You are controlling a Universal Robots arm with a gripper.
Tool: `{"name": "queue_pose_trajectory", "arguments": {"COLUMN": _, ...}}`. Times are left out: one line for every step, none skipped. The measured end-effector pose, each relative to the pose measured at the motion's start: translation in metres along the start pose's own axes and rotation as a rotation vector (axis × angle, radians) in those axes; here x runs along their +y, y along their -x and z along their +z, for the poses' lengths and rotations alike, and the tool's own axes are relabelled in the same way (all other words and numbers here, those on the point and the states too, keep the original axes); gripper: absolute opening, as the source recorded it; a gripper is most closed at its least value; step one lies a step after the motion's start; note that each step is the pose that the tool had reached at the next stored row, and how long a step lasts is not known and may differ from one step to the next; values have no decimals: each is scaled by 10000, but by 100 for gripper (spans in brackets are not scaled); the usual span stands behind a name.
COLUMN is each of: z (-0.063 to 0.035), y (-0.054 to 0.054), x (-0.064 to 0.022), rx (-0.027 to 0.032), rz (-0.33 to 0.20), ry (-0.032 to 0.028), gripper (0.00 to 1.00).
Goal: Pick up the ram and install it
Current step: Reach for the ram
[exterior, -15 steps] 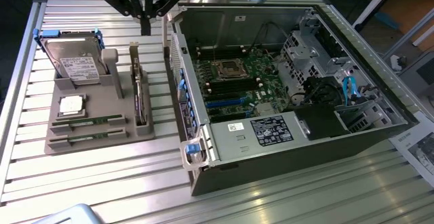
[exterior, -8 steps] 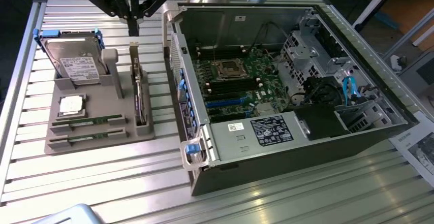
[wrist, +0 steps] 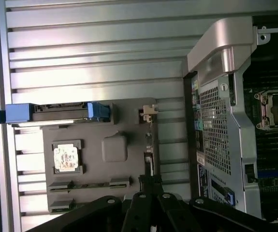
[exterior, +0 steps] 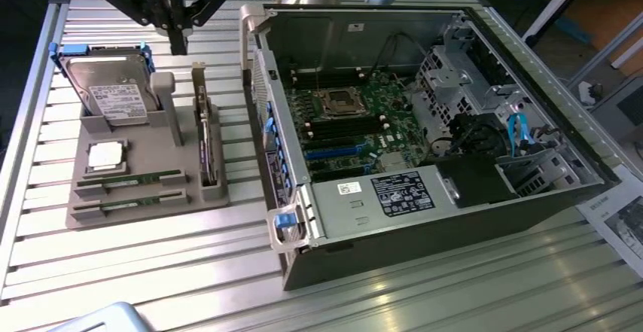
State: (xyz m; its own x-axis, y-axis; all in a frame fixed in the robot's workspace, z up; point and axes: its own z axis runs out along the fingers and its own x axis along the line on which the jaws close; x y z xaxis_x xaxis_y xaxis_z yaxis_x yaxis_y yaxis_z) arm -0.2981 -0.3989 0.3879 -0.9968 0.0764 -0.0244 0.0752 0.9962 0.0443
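In the exterior view the gripper [exterior: 179, 46] hangs at about eleven o'clock of the picture. Its dark fingers [wrist: 141, 209] are pressed together on nothing, well above the slatted metal table [exterior: 150, 272]. It hovers over the twelve o'clock end of the gray holder [exterior: 120, 217], close to the hard drive [exterior: 111, 91], which leans at the holder's eleven o'clock corner between blue brackets. The ram sits untouched at the holder's six o'clock end, well apart from the gripper. It is two green sticks standing on edge in parallel slots, the far ram stick [exterior: 131, 179] just beyond the near ram stick [exterior: 129, 201]. The square silver processor chip [exterior: 105, 155] rests in its recess at about nine o'clock from the holder's middle. A dark card [exterior: 206, 147] stands on edge along the holder's three o'clock side. At three o'clock from the holder lies the open computer case [exterior: 351, 31], its side panel off. Inside, the green motherboard [exterior: 367, 132] is exposed, with an empty processor socket [exterior: 336, 102]. Several dark memory slots [exterior: 336, 130] lie at about six o'clock from that socket (whether any is occupied cannot be told). A labelled power supply [exterior: 402, 193] fills the case's six o'clock end.
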Motion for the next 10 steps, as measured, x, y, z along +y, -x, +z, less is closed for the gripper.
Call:
{"name": "queue_pose_trajectory", "arguments": {"z": 1, "y": -26, "x": -2, "rx": -1, "rz": 0, "ry": 0, "gripper": 10}}
{"name": "queue_pose_trajectory", "arguments": {"z": 1, "y": -76, "x": -6, "rx": 0, "rz": -1, "ry": 0, "gripper": 10}}
{"name": "queue_pose_trajectory", "arguments": {"z": 2, "y": -125, "x": -10, "rx": -1, "rz": 0, "ry": 1, "gripper": 10}}
{"name": "queue_pose_trajectory", "arguments": {"z": 3, "y": -166, "x": -13, "rx": -2, "rz": 0, "ry": 1, "gripper": 10}}
{"name": "queue_pose_trajectory", "arguments": {"z": 3, "y": -194, "x": -15, "rx": -1, "rz": 1, "ry": 0, "gripper": 10}}
{"name": "queue_pose_trajectory", "arguments": {"z": 2, "y": -212, "x": -16, "rx": 0, "rz": 1, "ry": 0, "gripper": 10}}
{"name": "queue_pose_trajectory", "arguments": {"z": 3, "y": -231, "x": -18, "rx": 0, "rz": 0, "ry": 0, "gripper": 10}}
{"name": "queue_pose_trajectory", "arguments": {"z": 4, "y": -248, "x": -19, "rx": -1, "rz": 0, "ry": 0, "gripper": 10}}
{"name": "queue_pose_trajectory", "arguments": {"z": 4, "y": -268, "x": -21, "rx": -1, "rz": 0, "ry": 1, "gripper": 10}}
{"name": "queue_pose_trajectory", "arguments": {"z": 4, "y": -283, "x": -22, "rx": -1, "rz": 0, "ry": 0, "gripper": 10}}
